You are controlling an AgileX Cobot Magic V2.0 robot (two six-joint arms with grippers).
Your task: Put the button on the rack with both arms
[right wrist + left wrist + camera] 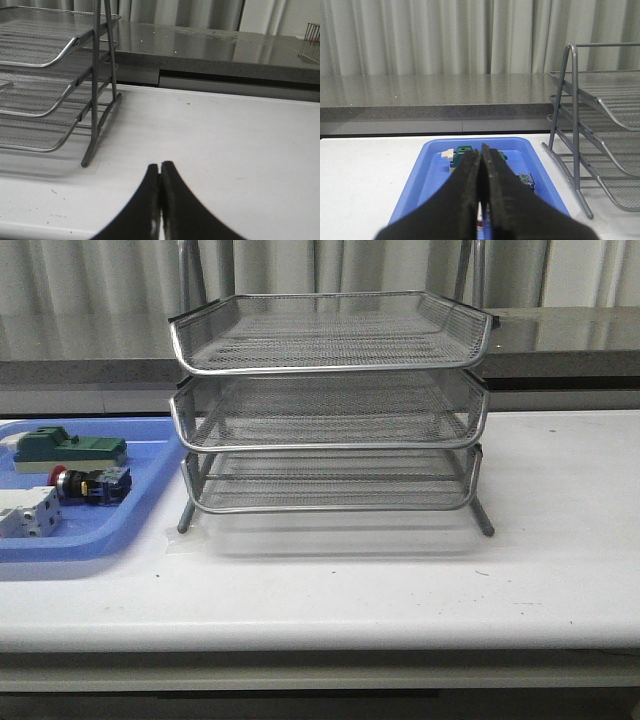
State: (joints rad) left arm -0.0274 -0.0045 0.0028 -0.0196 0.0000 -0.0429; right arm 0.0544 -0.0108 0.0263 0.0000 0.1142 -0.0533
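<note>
Meanwhile button [88, 483] lies in blue tray [150, 502], rack [330, 405] bare, both fingers clenched

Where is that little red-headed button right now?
In the front view, the button lies in the blue tray at the table's left, between the green block and the white block.

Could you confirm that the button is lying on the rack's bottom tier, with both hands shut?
Not quite: the front view shows the button lying in the blue tray, beside the rack, not on its bottom tier. The left hand and right hand are indeed shut.
</note>
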